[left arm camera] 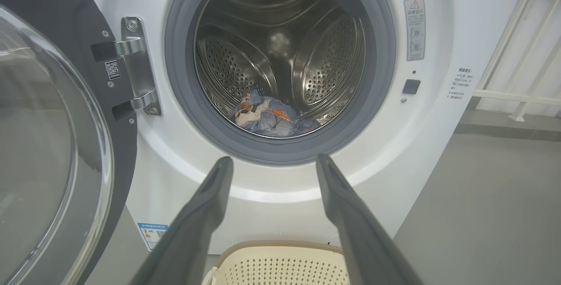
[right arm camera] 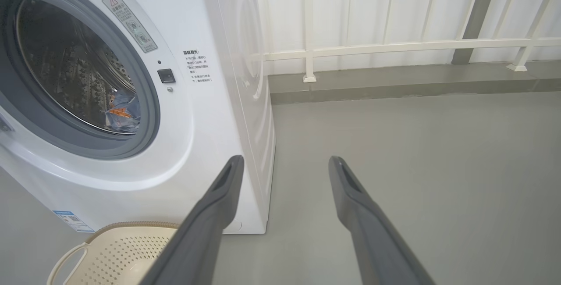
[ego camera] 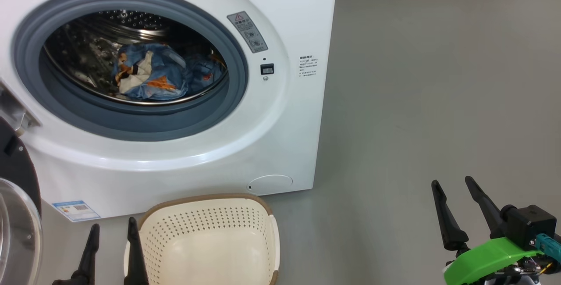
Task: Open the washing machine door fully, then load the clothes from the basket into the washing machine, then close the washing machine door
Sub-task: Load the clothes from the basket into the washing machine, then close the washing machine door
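Note:
The white washing machine (ego camera: pixel 280 114) (left arm camera: pixel 438 144) (right arm camera: pixel 206 136) stands with its black round door (ego camera: pixel 17 197) (left arm camera: pixel 48 144) swung open to the left. Light blue printed clothes (ego camera: pixel 149 74) (left arm camera: pixel 271 116) (right arm camera: pixel 122 114) lie in the steel drum. In front of the machine, the cream basket (ego camera: pixel 210 241) (left arm camera: pixel 280 267) (right arm camera: pixel 114 254) shows a bare inside. My left gripper (ego camera: pixel 113 228) (left arm camera: pixel 274 162) is open, just left of the basket and below the drum mouth. My right gripper (ego camera: pixel 453 184) (right arm camera: pixel 285 162) is open over the grey floor, to the right of the machine.
Grey floor (ego camera: pixel 438 101) spreads to the right of the machine. A white railing on a low kerb (right arm camera: pixel 394 48) runs along the back. The open door's glass bowl (ego camera: pixel 19 232) bulges out at my far left.

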Controlling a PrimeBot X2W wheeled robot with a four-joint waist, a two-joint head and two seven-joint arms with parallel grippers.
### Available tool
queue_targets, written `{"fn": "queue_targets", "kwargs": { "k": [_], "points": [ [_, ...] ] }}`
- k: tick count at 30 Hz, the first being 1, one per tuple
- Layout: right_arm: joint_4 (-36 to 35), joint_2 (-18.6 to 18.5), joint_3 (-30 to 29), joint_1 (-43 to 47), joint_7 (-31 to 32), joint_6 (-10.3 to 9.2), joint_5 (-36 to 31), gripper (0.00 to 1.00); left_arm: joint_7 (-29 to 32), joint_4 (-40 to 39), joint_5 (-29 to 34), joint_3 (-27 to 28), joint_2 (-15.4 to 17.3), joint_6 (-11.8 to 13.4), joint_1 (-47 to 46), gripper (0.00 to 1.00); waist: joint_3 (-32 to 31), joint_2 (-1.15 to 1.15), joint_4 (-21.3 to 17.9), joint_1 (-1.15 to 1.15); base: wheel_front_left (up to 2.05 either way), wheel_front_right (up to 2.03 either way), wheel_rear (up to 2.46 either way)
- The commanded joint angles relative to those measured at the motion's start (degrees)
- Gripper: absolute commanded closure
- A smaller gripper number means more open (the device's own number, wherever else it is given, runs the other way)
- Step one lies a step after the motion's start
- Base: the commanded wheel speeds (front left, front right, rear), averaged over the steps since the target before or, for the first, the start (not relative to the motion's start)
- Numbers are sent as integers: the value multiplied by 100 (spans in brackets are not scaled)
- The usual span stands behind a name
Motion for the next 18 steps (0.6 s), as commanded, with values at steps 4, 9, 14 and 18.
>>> {"fn": "queue_targets", "kwargs": {
  "k": [4,9,14,18],
  "points": [
    [-227,-86,86,-49,21,25,-128,0,2,-284,60,150,109,20,-62,0,-4,0,28,1,0,0,0],
    [-272,-79,70,-42,48,25,-136,0,-9,-402,95,120,113,13,-65,0,16,0,63,1,0,0,0],
    [-291,-71,81,-48,58,25,-139,0,-14,-437,135,77,120,22,-52,0,19,0,73,1,0,0,0],
    [-291,-63,85,-40,59,25,-135,0,-14,-440,148,45,116,45,-32,0,9,0,73,1,0,0,0]
  ]
}}
